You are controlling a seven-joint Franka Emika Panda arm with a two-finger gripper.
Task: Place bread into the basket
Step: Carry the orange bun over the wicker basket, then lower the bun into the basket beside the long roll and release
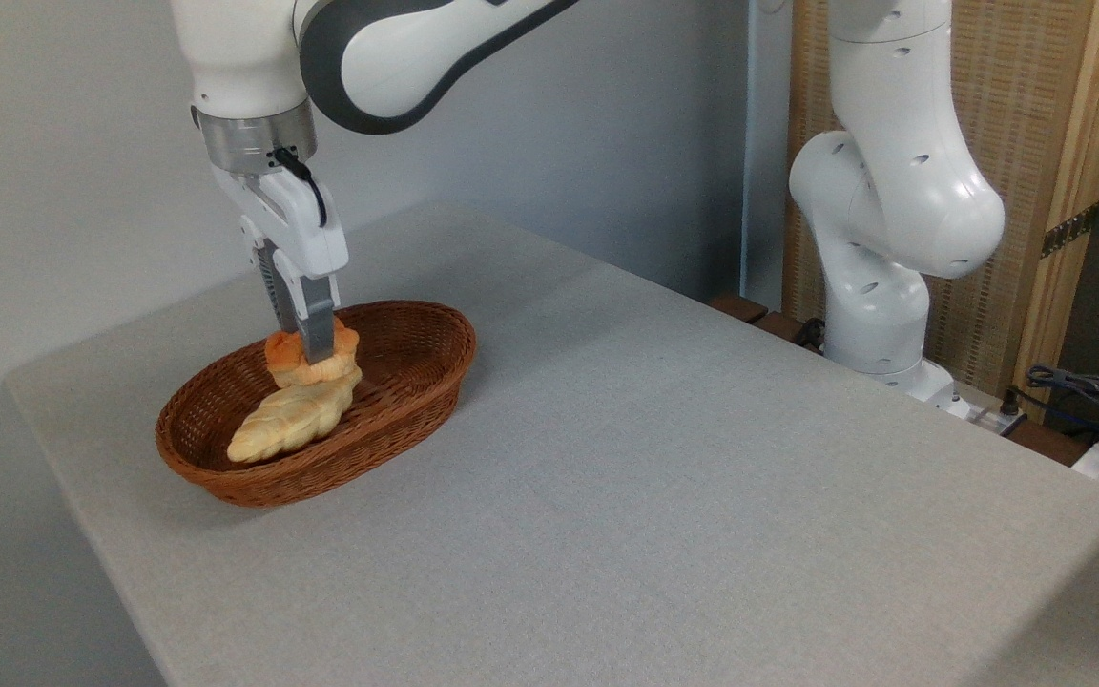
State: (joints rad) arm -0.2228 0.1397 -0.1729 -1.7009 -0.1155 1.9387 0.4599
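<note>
the bread sits pinched between our gripper fingers, which come down on it from above; we hold it over the basket, just above the braided loaf lying inside.

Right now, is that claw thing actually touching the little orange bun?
Touching. The camera view shows the end effector closed on the bun, with a finger pressed against its front, above the basket.

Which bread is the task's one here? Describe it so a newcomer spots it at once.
Find the wicker basket at the table's left. Over it, the tool grips the bun. It is round and orange; the loaf beneath is long, pale and braided.
</note>
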